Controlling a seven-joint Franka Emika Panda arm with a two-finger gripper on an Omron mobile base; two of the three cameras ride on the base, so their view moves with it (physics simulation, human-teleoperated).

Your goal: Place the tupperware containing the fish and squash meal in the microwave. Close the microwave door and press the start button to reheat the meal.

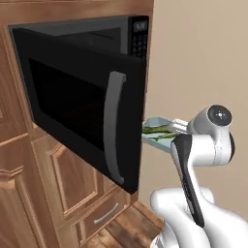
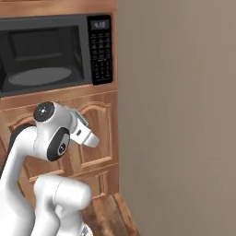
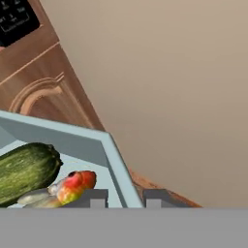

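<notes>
Gripper [image 3: 126, 197]: fingers [image 3: 92, 197] stand close together, one on each side of the tub's thin wall; they hold the tub by that wall
Tub [image 1: 160, 130]: held up in the air, beside the free edge of the open door and below the microwave's level; its long side runs from the hand toward the door; lies about flat
Meal [image 3: 26, 170]: long green squash with an orange bit beside it, inside the tub
Door [image 1: 82, 101]: swung wide open; grey handle upright
Microwave [image 2: 46, 50]: open; round plate bare; keypad on its right
</notes>
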